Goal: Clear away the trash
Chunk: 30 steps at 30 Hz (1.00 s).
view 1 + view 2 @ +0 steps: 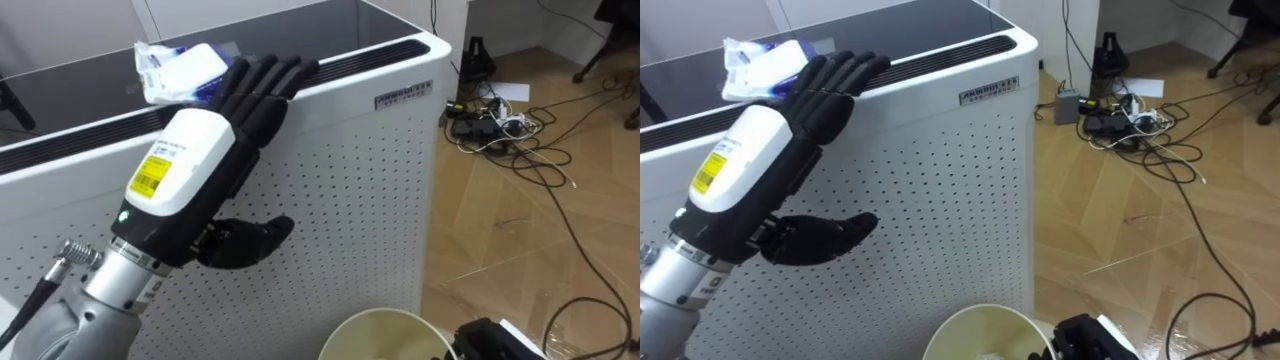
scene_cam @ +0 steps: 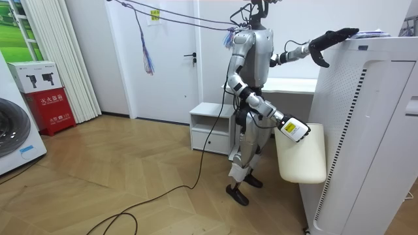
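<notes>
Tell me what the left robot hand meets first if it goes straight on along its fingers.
Nothing in sight on top of the white appliance: the left robot hand points straight fingers past the right side of the crumpled wrapper; whether they touch it is unclear.

The garbage [image 1: 180,68] is a crumpled packet of clear and white plastic with some blue on it. It lies on the dark top of the tall white unit [image 1: 340,160], close to the slotted front edge. The straight fingers of the left hand [image 1: 190,160] are just beside it, perhaps touching it; from here I cannot tell.
</notes>
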{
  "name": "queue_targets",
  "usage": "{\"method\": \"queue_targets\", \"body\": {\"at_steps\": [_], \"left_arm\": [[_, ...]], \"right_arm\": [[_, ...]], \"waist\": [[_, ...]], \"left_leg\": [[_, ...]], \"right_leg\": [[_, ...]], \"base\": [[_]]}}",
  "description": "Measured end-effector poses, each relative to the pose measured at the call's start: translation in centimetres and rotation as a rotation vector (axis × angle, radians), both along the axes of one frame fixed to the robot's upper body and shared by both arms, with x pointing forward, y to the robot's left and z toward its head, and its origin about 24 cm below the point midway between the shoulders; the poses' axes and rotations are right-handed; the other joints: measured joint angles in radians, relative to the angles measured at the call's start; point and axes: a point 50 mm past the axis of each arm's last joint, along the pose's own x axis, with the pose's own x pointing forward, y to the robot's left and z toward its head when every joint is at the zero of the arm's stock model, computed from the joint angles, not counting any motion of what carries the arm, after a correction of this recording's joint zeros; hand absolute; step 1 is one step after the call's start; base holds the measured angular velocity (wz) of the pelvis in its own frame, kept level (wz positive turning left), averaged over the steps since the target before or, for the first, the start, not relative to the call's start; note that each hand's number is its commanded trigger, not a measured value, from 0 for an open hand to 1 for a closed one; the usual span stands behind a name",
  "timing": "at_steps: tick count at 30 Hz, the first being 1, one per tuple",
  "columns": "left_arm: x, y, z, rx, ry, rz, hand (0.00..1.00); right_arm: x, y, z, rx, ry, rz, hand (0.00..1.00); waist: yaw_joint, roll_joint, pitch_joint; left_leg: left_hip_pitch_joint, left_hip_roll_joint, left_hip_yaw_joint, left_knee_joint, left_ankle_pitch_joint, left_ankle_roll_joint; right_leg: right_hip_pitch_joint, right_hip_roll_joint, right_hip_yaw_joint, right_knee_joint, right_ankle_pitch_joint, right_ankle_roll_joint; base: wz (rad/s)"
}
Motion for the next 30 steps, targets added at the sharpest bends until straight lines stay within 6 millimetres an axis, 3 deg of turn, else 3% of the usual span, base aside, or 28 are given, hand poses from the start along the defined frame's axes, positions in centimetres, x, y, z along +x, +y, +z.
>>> {"method": "queue_targets", "body": {"at_steps": [13, 20, 24, 30], "left_arm": [[-0.9, -0.3, 1.0, -0.014, -0.114, -0.002, 0.00], [-1.0, 0.5, 1.8, -0.038, -0.179, 0.030, 0.00], [-1.1, 0.9, 2.1, -0.061, -0.217, 0.050, 0.00], [-1.1, 0.9, 2.2, -0.064, -0.221, 0.050, 0.00]], "right_arm": [[0.0, 0.2, -0.1, 0.003, -0.005, -0.008, 1.00], [0.0, 0.1, -0.1, -0.001, -0.006, -0.016, 1.00], [-0.2, 0.2, -0.3, -0.006, 0.001, -0.024, 1.00], [-0.2, 0.2, -0.4, -0.006, 0.003, -0.023, 1.00]], "waist": [[0.010, -0.007, 0.0033], [0.032, -0.007, -0.0003], [0.032, -0.006, -0.0077], [0.036, -0.006, -0.0080]], "left_leg": [[-0.018, -0.001, 0.009, -0.001, 0.000, 0.000], [-0.018, 0.000, 0.008, 0.001, 0.000, 0.000], [-0.017, 0.000, 0.005, 0.003, 0.000, 0.000], [-0.008, 0.000, 0.005, 0.005, 0.000, 0.000]], "right_leg": [[-0.020, 0.000, 0.007, 0.000, -0.001, 0.000], [-0.019, 0.001, 0.011, 0.000, -0.001, 0.000], [-0.018, 0.000, 0.009, 0.003, -0.001, 0.000], [-0.015, 0.000, 0.011, 0.015, -0.001, 0.000]], "base": [[-0.01], [-0.01], [0.00], [0.00]]}}
